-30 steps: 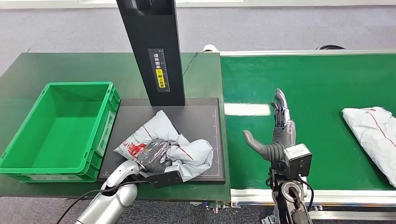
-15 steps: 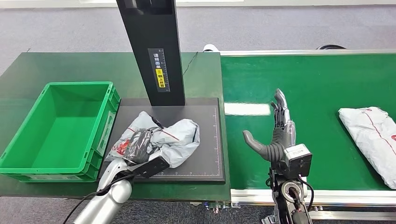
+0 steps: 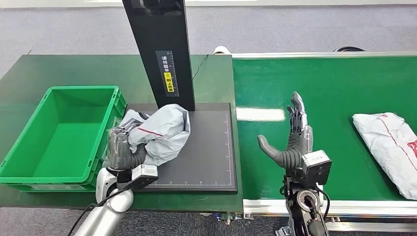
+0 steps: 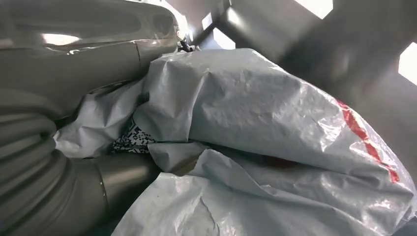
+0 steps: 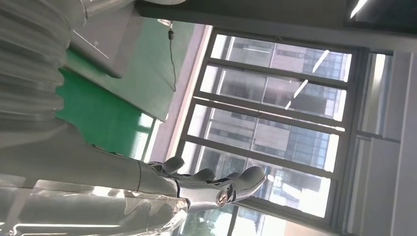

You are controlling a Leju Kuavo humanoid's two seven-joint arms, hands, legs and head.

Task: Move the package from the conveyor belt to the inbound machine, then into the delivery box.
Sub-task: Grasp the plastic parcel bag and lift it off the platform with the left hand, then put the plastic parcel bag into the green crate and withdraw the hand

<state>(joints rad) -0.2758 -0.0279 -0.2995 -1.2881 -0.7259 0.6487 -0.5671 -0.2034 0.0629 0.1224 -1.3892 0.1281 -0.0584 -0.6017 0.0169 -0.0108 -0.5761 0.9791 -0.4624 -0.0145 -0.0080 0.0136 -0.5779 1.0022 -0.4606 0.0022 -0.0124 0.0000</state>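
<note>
The left hand (image 3: 120, 147) clenches a grey package (image 3: 160, 132) over the black inbound machine plate (image 3: 206, 152), with the green delivery box (image 3: 29, 169) at 9 o'clock. The soft, light, slippery bag likely needs a bunched-middle grasp. The right hand (image 3: 290, 142) hovers released.

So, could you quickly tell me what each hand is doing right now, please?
Left hand: holding the grey package, lifted off the black scanner plate.
Right hand: open, holding nothing, above the conveyor belt.
</note>
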